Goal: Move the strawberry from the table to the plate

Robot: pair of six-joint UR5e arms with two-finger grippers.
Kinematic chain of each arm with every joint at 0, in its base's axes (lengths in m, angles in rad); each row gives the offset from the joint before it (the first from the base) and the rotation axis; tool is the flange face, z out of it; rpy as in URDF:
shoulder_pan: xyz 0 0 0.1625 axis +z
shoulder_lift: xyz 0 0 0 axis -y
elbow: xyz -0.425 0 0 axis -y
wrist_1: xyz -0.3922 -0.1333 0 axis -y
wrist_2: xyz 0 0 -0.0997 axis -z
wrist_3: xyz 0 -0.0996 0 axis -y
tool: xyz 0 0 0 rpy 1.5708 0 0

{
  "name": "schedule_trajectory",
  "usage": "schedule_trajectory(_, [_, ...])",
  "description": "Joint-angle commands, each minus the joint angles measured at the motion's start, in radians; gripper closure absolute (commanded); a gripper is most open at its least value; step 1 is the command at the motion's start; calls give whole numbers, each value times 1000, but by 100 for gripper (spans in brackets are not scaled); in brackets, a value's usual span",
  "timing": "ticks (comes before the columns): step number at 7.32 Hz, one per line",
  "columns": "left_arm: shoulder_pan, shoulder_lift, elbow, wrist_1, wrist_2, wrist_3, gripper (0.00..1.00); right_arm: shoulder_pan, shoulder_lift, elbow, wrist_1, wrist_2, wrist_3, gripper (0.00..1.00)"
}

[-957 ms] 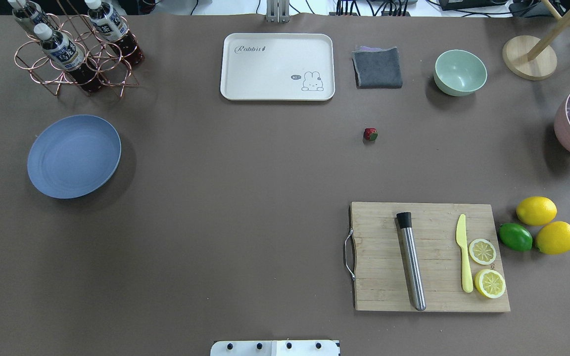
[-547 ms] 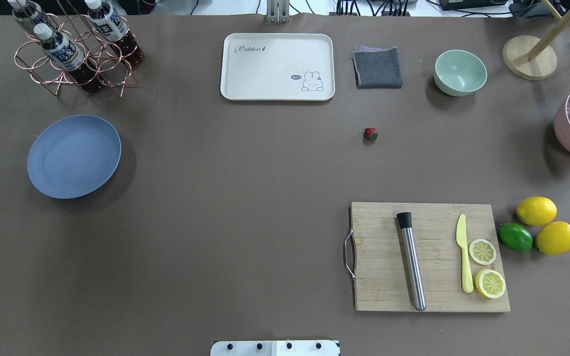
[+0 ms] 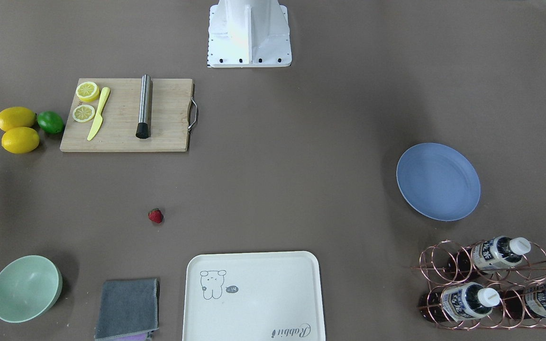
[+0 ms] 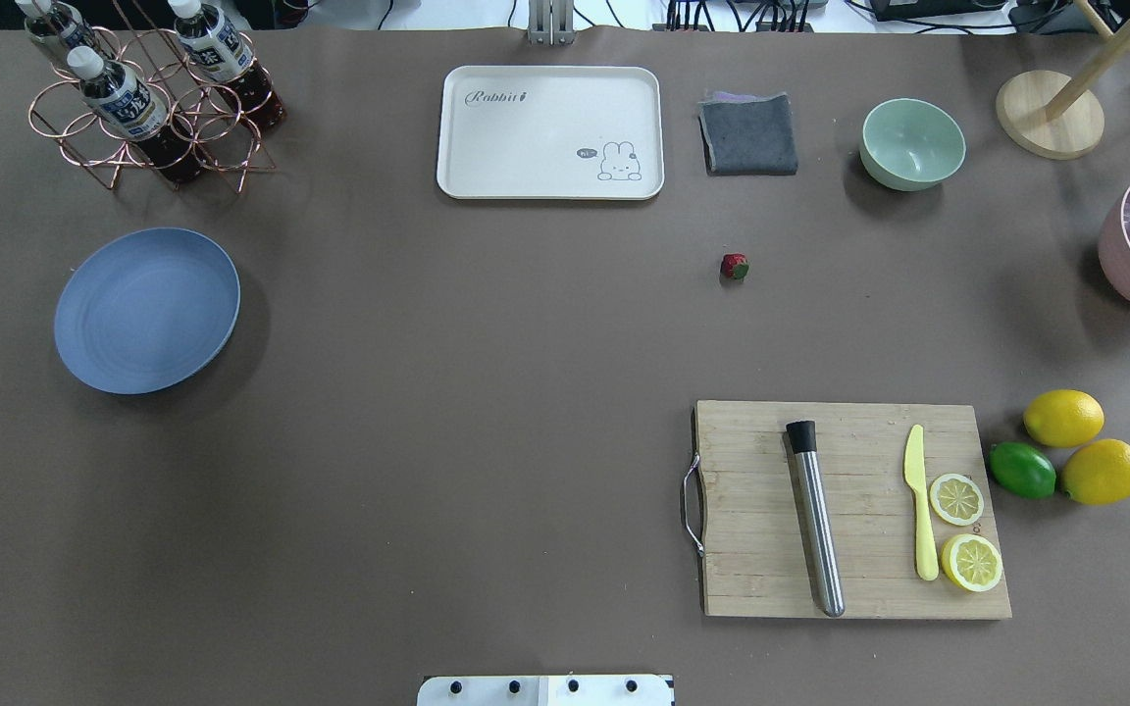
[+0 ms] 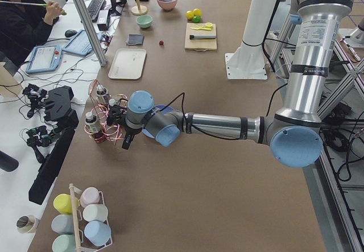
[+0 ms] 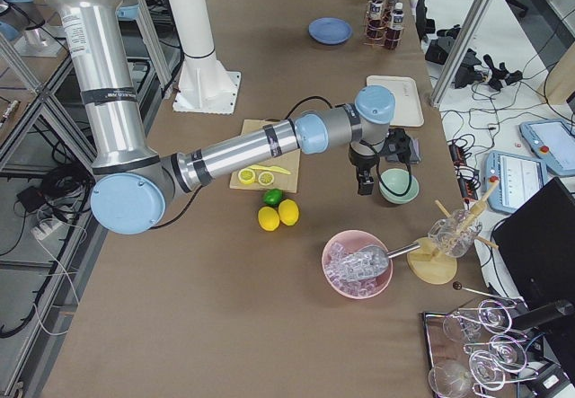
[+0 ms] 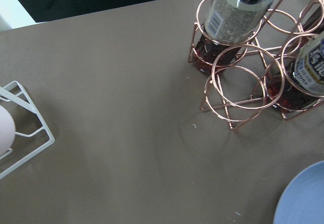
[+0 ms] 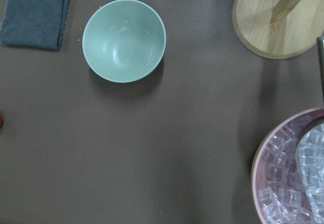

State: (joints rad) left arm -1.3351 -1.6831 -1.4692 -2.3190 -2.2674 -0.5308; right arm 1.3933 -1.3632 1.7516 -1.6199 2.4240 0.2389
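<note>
The only writing I can read in full is "Rabbit" in script on the cream tray (image 4: 545,118), next to a little rabbit drawing with a tiny speech bubble. The bottles (image 4: 119,98) in the copper wire rack (image 4: 148,137) have blue-and-white labels, but I can make out only part of their print.

The tabletop (image 4: 428,392) is a matte brown-grey sheet, plain and flat. Alongside it runs a white desk with a keyboard and cables, where a person (image 5: 23,19) sits.

The strawberry (image 4: 734,266) is tiny and red with a dark green top. It lies on its side on bare tabletop. My right hand (image 6: 363,184) hangs above the surface between the pale green bowl (image 8: 124,39) and the pink bowl of ice (image 8: 283,178). The strawberry is well apart from it, out past the green bowl towards the middle; in the right wrist view it shows only as a red sliver at the edge.

My left hand (image 5: 125,144) hovers near the bottle rack, with the blue plate (image 4: 146,310) just beside it. Both hands are spread open.
</note>
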Motion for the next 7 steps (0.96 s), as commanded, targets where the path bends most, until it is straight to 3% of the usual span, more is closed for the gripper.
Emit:
schedule_trajectory(1, [123,49,20,-224,20,-244,2,-48,41,9,0,-3,66,0])
schedule_trajectory(3, [238,48,70,-344,138,-369,2,-82,72,0,33,-8,191,0])
schedule_trajectory(4, [288,48,85,-370,204,-382,2,-117,61,-15,155,-60,295,0])
schedule_trajectory(6, [330,48,113,-404,229,-388,3,-201,61,-88,376,-100,440,0])
schedule_trajectory(7, [332,48,113,-404,229,-390,11,-226,61,-102,397,-114,441,0])
